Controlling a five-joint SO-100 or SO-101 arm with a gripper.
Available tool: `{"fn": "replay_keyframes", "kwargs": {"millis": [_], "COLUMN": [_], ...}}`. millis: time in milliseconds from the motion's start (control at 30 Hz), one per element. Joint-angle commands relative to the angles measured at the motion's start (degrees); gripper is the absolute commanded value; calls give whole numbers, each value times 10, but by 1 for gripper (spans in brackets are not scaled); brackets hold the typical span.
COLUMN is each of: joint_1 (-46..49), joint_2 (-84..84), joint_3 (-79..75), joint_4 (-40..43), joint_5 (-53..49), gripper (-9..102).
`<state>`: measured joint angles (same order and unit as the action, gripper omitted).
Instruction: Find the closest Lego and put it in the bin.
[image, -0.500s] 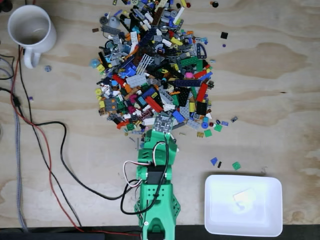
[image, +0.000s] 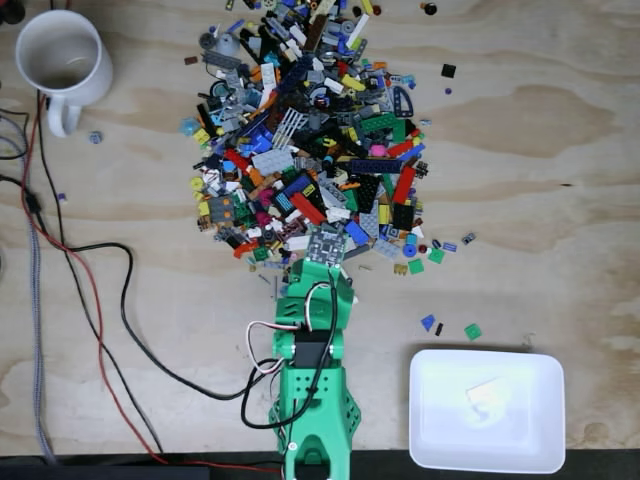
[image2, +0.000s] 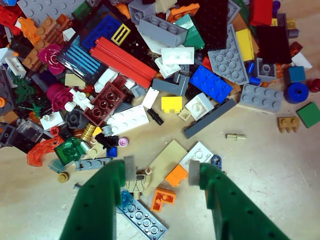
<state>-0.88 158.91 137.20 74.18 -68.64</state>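
A big pile of mixed Lego pieces (image: 310, 140) covers the upper middle of the wooden table. My green gripper (image: 320, 258) sits at the pile's near edge. In the wrist view the gripper (image2: 161, 172) is partly open, its green fingers (image2: 107, 195) held a little apart low over the table. Between them lie a tan plate (image2: 162, 165), a small orange piece (image2: 176, 175) and an orange L-shaped piece (image2: 162, 197). A grey-blue studded plate (image2: 141, 218) lies by the left finger. The white bin (image: 430, 440) stands at the lower right, to the right of the arm.
A white mug (image: 62, 60) stands at the top left. Black, red and grey cables (image: 100, 300) run down the left side to the arm's base. Loose blue (image: 428, 322) and green (image: 472, 331) pieces lie just above the bin. Bare wood lies to the right.
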Motion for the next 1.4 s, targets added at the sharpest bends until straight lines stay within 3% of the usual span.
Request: {"fn": "replay_keyframes", "kwargs": {"millis": [0,267,433,933,1367], "joint_1": [-2,24,33,1,20], "joint_2": [-4,-176,-212,-362,-416], "joint_3": [-38,-66,4,36,62], "joint_4": [4,57,18,-142,-211], "joint_5": [8,283,363,409,407], "gripper": [17,19,22,21,18]}}
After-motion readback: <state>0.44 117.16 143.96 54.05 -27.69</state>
